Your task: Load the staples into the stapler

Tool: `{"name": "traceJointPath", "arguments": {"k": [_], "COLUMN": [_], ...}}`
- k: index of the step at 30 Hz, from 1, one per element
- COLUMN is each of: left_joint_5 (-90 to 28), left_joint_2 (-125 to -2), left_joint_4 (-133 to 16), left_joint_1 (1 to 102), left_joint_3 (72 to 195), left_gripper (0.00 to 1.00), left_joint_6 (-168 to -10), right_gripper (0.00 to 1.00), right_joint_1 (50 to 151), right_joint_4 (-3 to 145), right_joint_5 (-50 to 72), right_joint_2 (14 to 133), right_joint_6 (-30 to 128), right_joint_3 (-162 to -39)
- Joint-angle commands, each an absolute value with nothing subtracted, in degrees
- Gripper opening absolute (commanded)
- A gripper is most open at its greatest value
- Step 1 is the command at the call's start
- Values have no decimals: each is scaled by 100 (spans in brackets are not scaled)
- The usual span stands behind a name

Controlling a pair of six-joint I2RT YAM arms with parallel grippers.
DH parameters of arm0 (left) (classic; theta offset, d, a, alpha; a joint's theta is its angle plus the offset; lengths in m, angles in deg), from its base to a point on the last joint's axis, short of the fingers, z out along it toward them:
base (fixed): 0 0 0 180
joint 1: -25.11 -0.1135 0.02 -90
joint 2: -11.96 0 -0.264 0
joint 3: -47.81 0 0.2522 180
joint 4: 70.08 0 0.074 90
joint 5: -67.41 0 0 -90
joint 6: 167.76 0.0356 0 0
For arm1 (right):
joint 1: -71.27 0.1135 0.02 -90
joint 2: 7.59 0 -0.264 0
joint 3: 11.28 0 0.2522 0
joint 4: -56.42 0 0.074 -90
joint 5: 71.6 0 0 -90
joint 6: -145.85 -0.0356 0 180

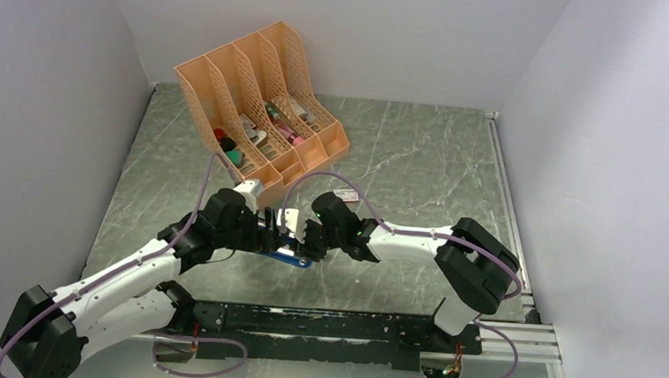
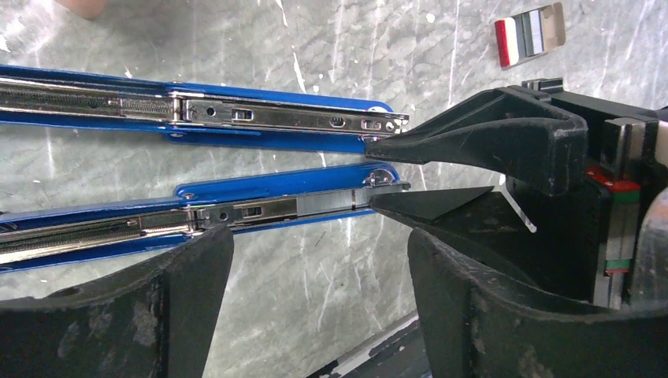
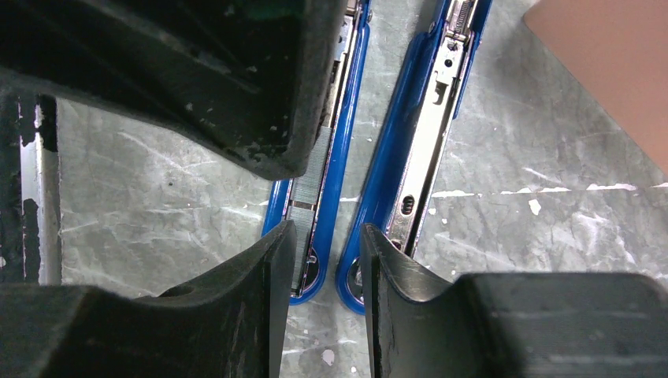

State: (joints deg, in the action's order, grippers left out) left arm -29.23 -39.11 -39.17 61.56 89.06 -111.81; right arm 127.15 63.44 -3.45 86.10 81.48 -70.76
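Two blue staplers lie opened flat on the marble table, side by side [image 2: 260,118] [image 3: 410,157]. A grey ribbed strip of staples [image 3: 315,169] sits in the channel of the left-hand stapler in the right wrist view. My left gripper [image 2: 319,260] is open wide over bare table, just beside the nearer stapler. My right gripper [image 3: 327,244] hovers at the staplers' free ends, jaws a little apart with nothing between them. In the left wrist view its fingers [image 2: 473,142] point at the two stapler tips.
An orange desk organizer [image 1: 257,103] with small items stands at the back left. A little white-and-red box [image 2: 529,33] [image 1: 345,193] lies on the table behind the right arm. A black rail [image 1: 321,326] runs along the near edge.
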Motion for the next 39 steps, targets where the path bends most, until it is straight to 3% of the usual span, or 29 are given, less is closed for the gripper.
{"name": "traceJointPath", "arguments": {"k": [1, 8, 13, 26, 34, 39], "left_joint_5": [-2278, -2405, -2467, -2606, -2031, -1258], "left_joint_2": [-3910, -4111, -4274, -4293, -4271, -3588], "left_joint_4": [-4088, -4675, -4952, -5362, -4945, -4624], "left_joint_1": [6423, 6653, 6665, 6695, 6754, 6745], "left_joint_3": [8862, 8684, 8551, 8306, 8369, 8551], "left_gripper": [80, 53, 45, 51, 54, 65], "left_joint_6": [-11361, -11390, -11296, -10967, -11186, -11350], "right_gripper": [40, 40, 40, 39, 39, 40], "right_joint_1": [12726, 12726, 12726, 12726, 12726, 12726], "right_joint_4": [6551, 6574, 6552, 6544, 6500, 6192], "right_joint_5": [-437, -425, -448, -472, -437, -479], "right_joint_2": [8680, 8679, 8686, 8741, 8677, 8525], "right_joint_6": [8075, 8077, 8011, 7960, 7924, 7896], "right_joint_3": [-6987, -6995, -6987, -7008, -6967, -6925]}}
